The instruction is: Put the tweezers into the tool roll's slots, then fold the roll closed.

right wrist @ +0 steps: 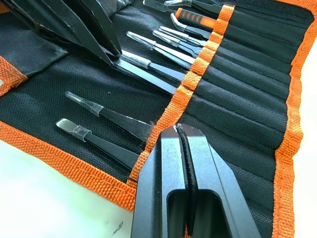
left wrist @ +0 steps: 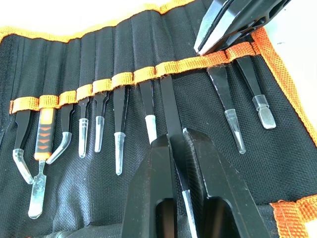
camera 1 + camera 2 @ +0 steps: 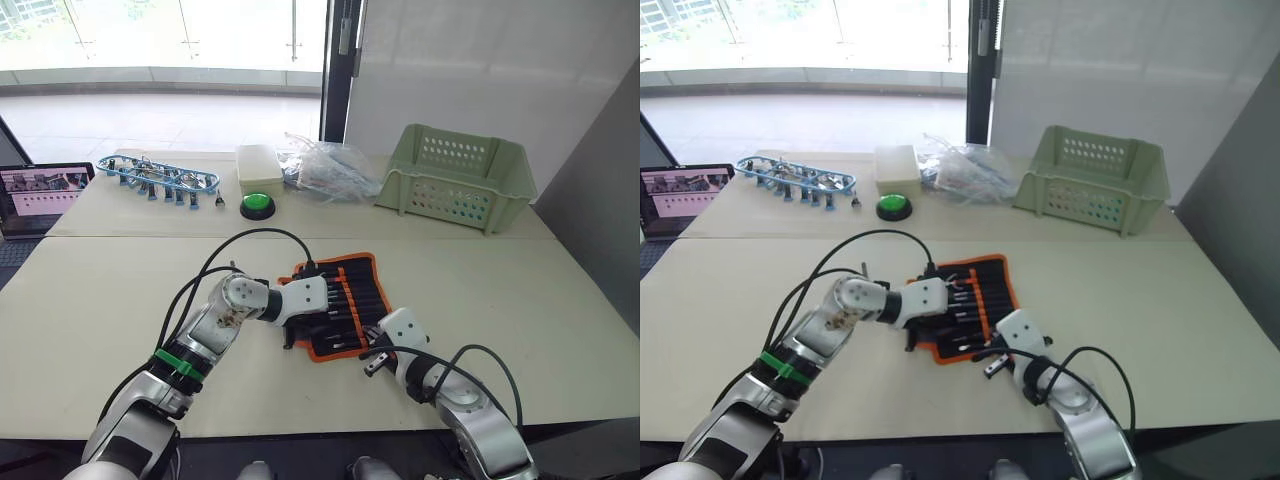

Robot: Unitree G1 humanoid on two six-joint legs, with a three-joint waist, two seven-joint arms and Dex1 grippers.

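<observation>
Tweezers (image 2: pixel 171 106), one gripped by the left claw (image 2: pixel 179 144), eight more slotted; right claw (image 1: pixel 180 131) pinched closed.

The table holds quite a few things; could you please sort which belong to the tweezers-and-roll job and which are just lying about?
Job:
- tool roll, open
- tweezers in the slots
- left hand, gripping one tweezer
- right hand, pinching the roll's orange band

Lying about:
- green basket
- blue clip hanger
- green button
- plastic bag
- laptop
</observation>
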